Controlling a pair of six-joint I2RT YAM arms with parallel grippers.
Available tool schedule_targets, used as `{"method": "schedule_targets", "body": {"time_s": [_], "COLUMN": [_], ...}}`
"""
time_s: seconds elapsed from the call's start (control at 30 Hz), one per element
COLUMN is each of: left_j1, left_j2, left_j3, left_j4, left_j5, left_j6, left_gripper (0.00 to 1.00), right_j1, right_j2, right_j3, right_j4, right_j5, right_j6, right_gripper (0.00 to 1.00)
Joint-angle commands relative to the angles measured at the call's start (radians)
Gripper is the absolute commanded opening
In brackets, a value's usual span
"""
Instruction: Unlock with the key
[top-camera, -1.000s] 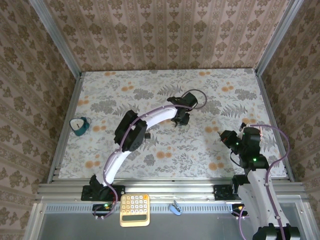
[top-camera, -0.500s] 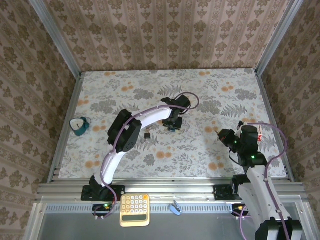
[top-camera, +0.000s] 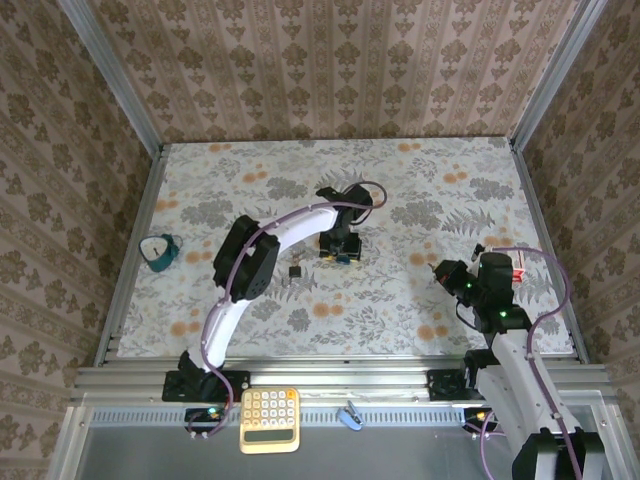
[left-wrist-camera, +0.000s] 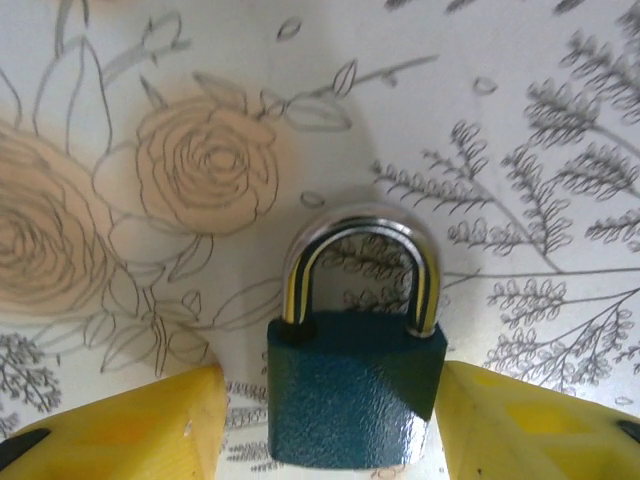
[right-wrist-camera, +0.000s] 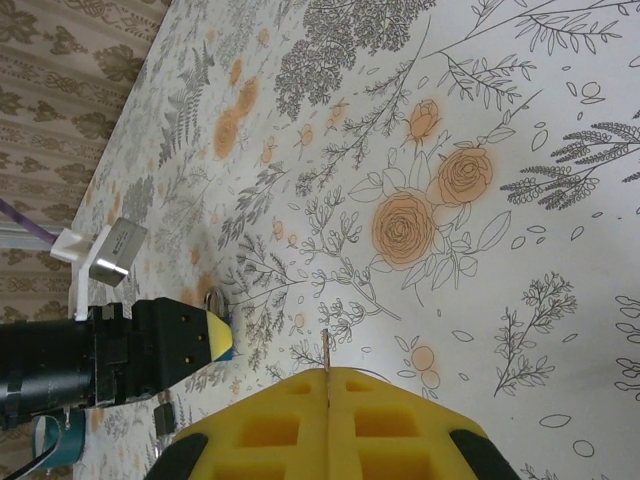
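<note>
Two arms at work, one thing each.

Top external: the left gripper is down at mid-table over a small teal padlock. The right gripper hangs well apart toward the right edge. A small dark item lies near the left forearm; too small to identify.

Left wrist: the padlock lies flat on the floral cloth with its shackle closed and pointing away from the camera. The left gripper is spread, with yellow fingers on either side of the body. The right-hand one is at or just beside the body's edge, and there is a clear gap on the other side. Nothing is clamped yet.

- Judgement: painted metal body, rigid, dense for its size, not fragile. The textured paint should grip well, but the chromed shackle looks slick.
- Best hold is across the body's two flat side edges, leaving the keyway end free. I cannot see the keyway from here.

Right wrist: the right gripper is pinched closed on the key, with a thin metal edge sticking out between the pads. The left gripper's yellow tip and a sliver of teal show far off at lower left.

- Judgement: the key is thin, stiff and light, and likely to pivot in foam pads under twisting load, so the lock needs a firm hold to resist turning.
</note>
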Motion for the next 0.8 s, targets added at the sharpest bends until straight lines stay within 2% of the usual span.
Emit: {"method": "schedule_targets", "body": {"time_s": [0.0,0.1,0.3,0.53,0.67,0.77], "left_j1": [0.007,0.006,0.001,-0.041,-0.050,-0.042], "left_j2": [0.054,0.088,0.104,0.195,0.236,0.227], "left_j3": [0.064,0.112,0.141,0.299,0.325,0.259], "left_j4": [-0.133,-0.186,-0.176,-0.262,-0.283,-0.239], "left_j5": [0.076,0.039,-0.022,-0.112,-0.095,-0.033], "left_j6": [-0.048,-0.052,-0.066,-0.037,-0.035,-0.050], "left_gripper": [0.58,0.58,0.58,0.56,0.51,0.44], "right_j1": [0.008,0.007,0.007,0.007,0.007,0.007], "right_j2": [-0.001,0.001,0.002,-0.001,-0.004,-0.010], "right_j3": [-0.012,-0.014,-0.013,-0.021,-0.022,-0.025], "right_j4": [0.030,0.038,0.033,0.034,0.029,0.025], "right_j5": [-0.005,-0.003,-0.003,-0.001,0.000,0.002], "right_j6": [0.013,0.011,0.010,0.011,0.010,0.009], "right_gripper": [0.00,0.00,0.00,0.00,0.00,0.00]}}
